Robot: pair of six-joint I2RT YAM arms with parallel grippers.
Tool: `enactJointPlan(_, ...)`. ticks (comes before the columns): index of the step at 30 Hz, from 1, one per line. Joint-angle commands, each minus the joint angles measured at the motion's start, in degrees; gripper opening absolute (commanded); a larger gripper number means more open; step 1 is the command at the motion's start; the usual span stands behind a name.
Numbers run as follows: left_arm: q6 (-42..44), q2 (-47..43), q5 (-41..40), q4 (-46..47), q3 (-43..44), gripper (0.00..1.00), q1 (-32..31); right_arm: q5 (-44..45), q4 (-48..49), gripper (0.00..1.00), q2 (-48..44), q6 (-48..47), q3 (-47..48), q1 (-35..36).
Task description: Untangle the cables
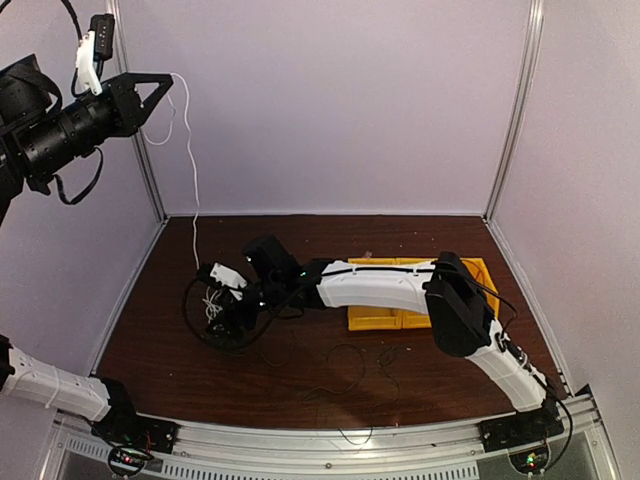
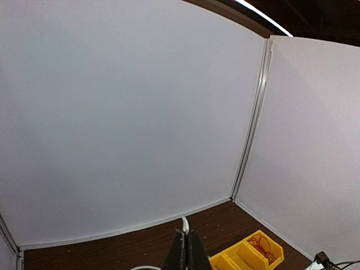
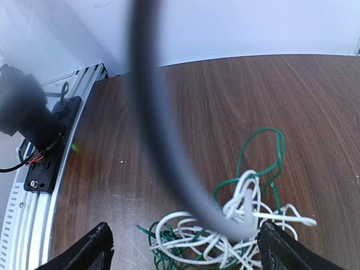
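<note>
A thick arm cable [image 3: 163,129] blurs across the right wrist view. Below it the right gripper [image 3: 188,253] hangs, jaws wide apart, over the cables [image 3: 242,205], a white and green tangle on the table [image 3: 225,95]. The left gripper [image 1: 150,95], raised high, pinches one white strand [image 1: 195,170] running down to that heap. The wires look light, limp, snag-prone; a free outer loop seems the best hold. No writing is legible.

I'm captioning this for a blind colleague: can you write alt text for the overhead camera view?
The left gripper, high at the upper left, is shut on a white cable that hangs down to a tangle of cables on the brown table. The right gripper, open, is at that tangle, with a yellow bin behind its arm.
</note>
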Motion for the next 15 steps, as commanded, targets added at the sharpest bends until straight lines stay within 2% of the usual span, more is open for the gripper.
enactJointPlan(1, -2.1, 0.1, 1.4, 1.6, 2.5, 0.0, -0.2, 7.6, 2.9, 0.89, 1.2, 3.9, 2.4, 2.6)
enactJointPlan(3, -2.3, 0.0, 1.6, 1.5, 2.9, 0.0, -0.2, 13.6, 2.8, 0.8, 1.9, 5.6, 3.2, 3.0)
enactJointPlan(5, -2.3, -0.2, 1.5, 1.5, 3.3, 0.0, -0.2, 20.6, 2.4, 0.66, 2.2, 8.2, 3.4, 2.9)
enactJointPlan(6, -2.4, -0.3, 1.3, 1.5, 3.5, 0.0, -0.2, 23.2, 2.5, 0.53, 2.4, 8.6, 3.1, 2.8)
enactJointPlan(8, -2.2, -0.6, 0.8, 1.5, 4.1, 0.0, -0.2, 26.8, 2.7, 0.11, 2.2, 8.5, 2.0, 2.8)
enactJointPlan(9, -2.0, -0.8, 0.5, 1.5, 4.4, 0.0, -0.2, 27.6, 2.9, 0.01, 2.0, 8.3, 1.0, 2.7)
enactJointPlan(15, -0.2, -0.6, -1.8, -0.4, 10.4, 0.0, -0.2, 25.2, 5.2, 0.0, -1.4, 7.4, -9.4, -0.3)
